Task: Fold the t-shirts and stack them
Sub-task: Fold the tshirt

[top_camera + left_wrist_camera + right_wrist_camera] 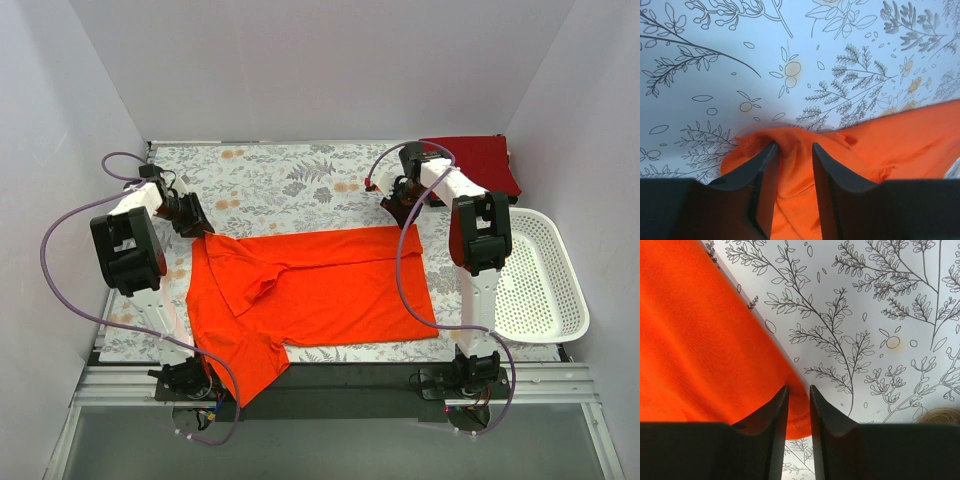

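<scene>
The left fingers (762, 175) pinch a bunched-up corner of the orange-red t-shirt (320, 285) at its far left. The right fingers (777, 415), almost pressed together, close on its hem at the far right corner. That shirt lies spread across the middle of the floral-covered tabletop (290, 180), one end trailing over the near edge. A second shirt, the crimson t-shirt (480, 160), sits folded at the far right corner, beyond the single white basket (545, 290).
</scene>
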### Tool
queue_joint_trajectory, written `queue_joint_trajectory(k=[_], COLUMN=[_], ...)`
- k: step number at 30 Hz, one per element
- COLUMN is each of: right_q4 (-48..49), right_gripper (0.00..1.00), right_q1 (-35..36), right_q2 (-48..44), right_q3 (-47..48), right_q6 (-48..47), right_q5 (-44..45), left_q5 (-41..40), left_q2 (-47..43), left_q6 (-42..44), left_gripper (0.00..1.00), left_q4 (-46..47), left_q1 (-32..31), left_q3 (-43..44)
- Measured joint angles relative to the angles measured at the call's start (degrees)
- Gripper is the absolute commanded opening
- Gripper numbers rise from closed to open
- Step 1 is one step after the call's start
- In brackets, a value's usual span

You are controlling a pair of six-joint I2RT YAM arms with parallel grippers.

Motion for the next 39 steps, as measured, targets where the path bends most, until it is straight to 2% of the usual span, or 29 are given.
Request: queue_joint_trajectory(k=[1,5,18,29,39], right_q4=[0.00,0.09,0.48,0.55,0.66], right_gripper=[0.21,0.02,0.01,0.01,0.01], right_q1=[0.00,0.00,-0.11,-0.44,-0.76], right_q2=[0.02,0.11,0.24,0.24,0.24], right_q3=[0.00,0.00,-0.48,-0.39,0.81], right_q6=[-0.15,-0.68,-0.94,-0.63,-0.28], right_q5=[0.20,1.38,2.86,2.84,2.29], left_q5=[-0.02,-0.13,-6.10,-7.34,-7.37], left_q2=[0.00,-0.17,-9.64,-8.72,-6.88], left_q6=[-0.15,-0.26,1.27,1.27,1.95], left_gripper=[0.17,0.00,0.00,0.00,0.00], left_q4=[0.20,1.22,5.07,10.16,8.39], left_q1=[-0.13,-0.20,2.49,2.91,2.91], left_q3=[-0.02,-0.92,-10.64,-13.07,-11.96])
